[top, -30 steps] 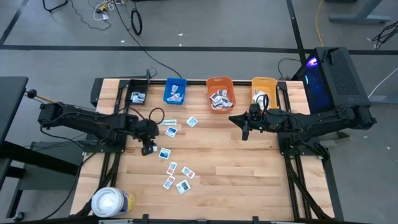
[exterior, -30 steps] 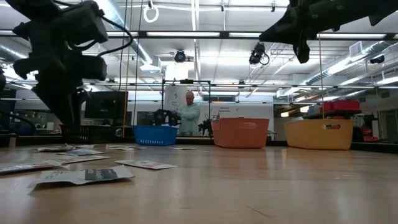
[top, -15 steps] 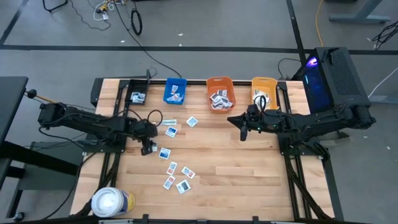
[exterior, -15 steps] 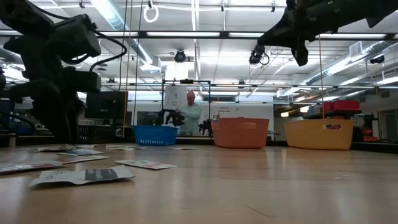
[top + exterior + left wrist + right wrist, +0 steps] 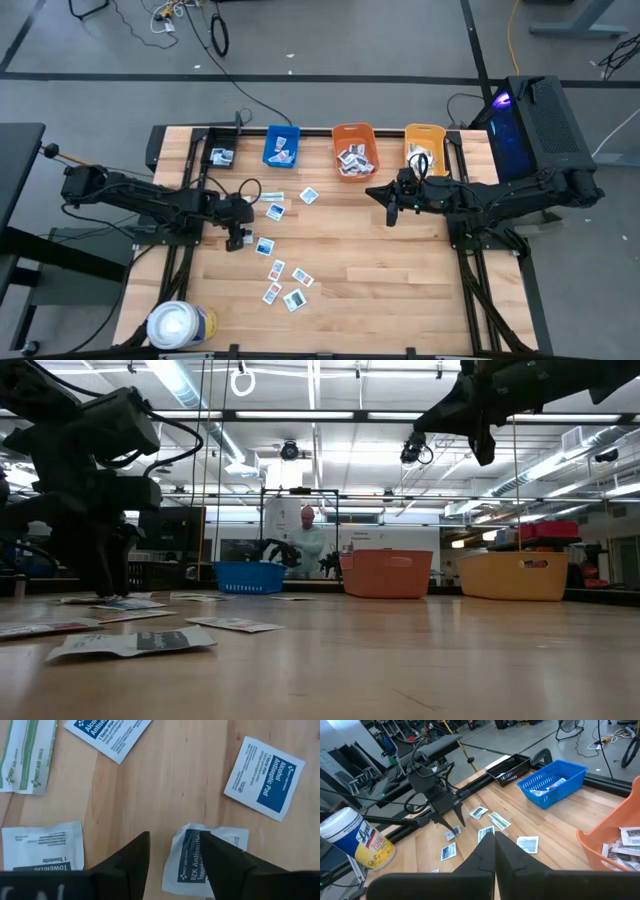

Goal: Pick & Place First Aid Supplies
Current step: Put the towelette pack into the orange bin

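Note:
Small white first aid packets lie flat and scattered on the table's left half. My left gripper is open and low over them. A white BZK towelette packet with blue print lies partly under one finger. An alcohol pad, another towelette packet and a greenish strip lie around it. My right gripper is shut and empty, high above the table in front of the orange bin. My left gripper comes from above, pointing down, with one finger over the middle of the BZK towelette packet. The packet's edge in the gap curls up off the wood. The finger hides the spot below it, so I cannot tell whether it touches.
Blue, orange and yellow bins stand along the far edge, holding packets. A small black tray sits left of them. A large wipes canister stands at the near left corner. A person shows in the room behind.
My left gripper has come down a little, closer to the packets, staying open. My right gripper has stayed in about the same place.

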